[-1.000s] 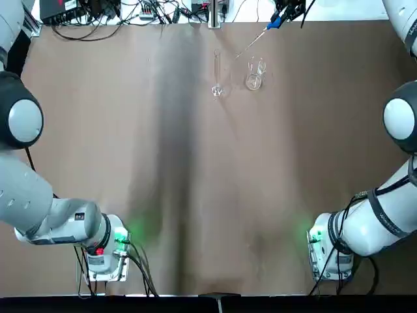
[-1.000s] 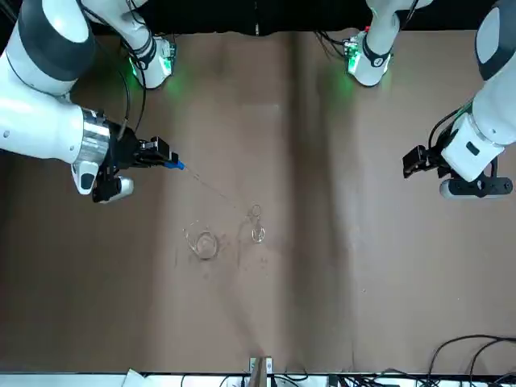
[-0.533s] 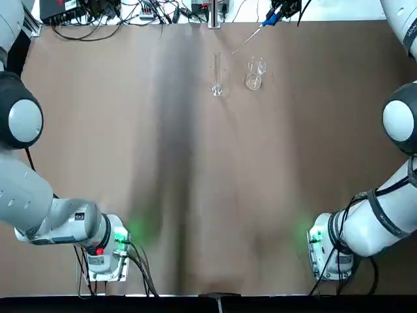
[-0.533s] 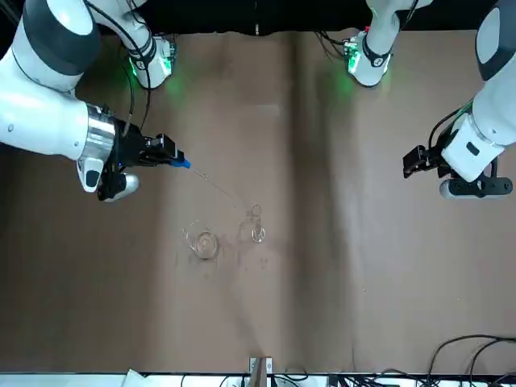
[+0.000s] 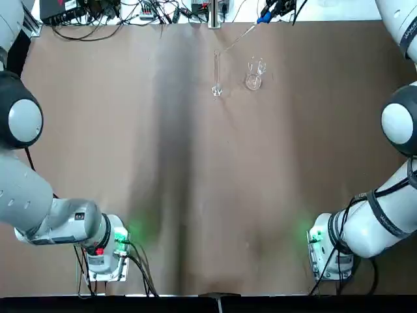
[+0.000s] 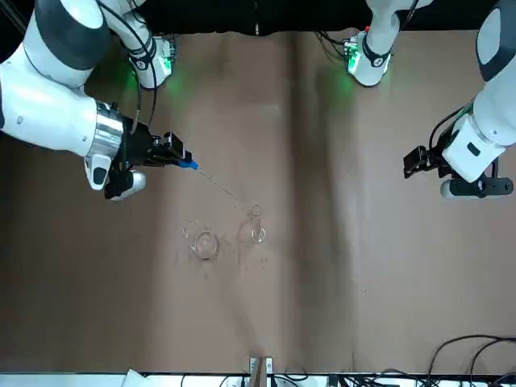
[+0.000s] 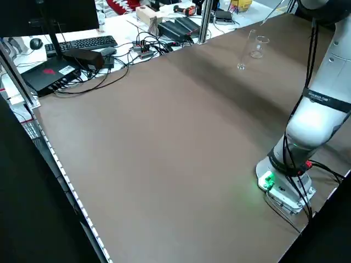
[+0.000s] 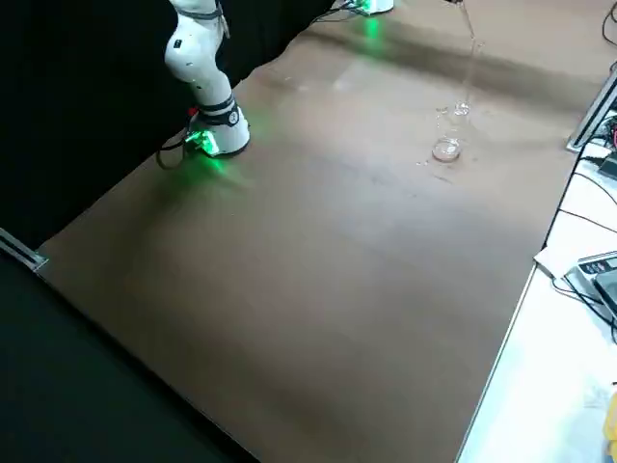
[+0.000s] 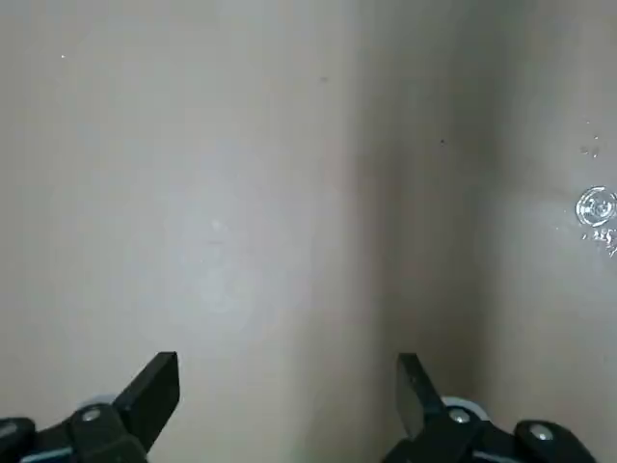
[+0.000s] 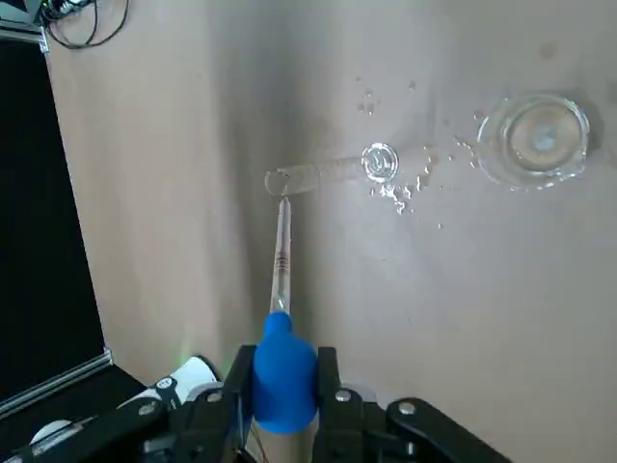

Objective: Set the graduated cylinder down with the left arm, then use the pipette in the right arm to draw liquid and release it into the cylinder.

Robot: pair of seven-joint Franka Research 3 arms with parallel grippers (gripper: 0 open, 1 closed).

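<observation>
Brown bench [image 5: 280, 195], bare over most of its surface, with black cables [image 7: 129, 57] bunched at the far side, beyond the edge facing the robot; also, on a white surface there, one keyboard [image 7: 82, 45] and one monitor [image 7: 77, 16].

Graduated cylinder [image 5: 217, 85]: clear, narrow, upright on its small round foot, near the bench's far edge.

Beaker [image 5: 253, 81]: short, wide, clear; upright just beside the cylinder, towards the robot's right.

Droplets [image 10: 395, 196]: several, scattered on the bench around the cylinder's foot and between cylinder and beaker.

Pipette [image 10: 283, 381]: blue bulb, clear tube; slanted, tip at the cylinder's mouth. Contact or entry: cannot tell. Liquid inside: cannot tell.

Right gripper [image 10: 284, 353]: above the bench's far side, jaws closed around the blue bulb.

Left gripper [image 9: 289, 355]: above the bench on the robot's left, well apart from the glassware; jaws spread, nothing between.
</observation>
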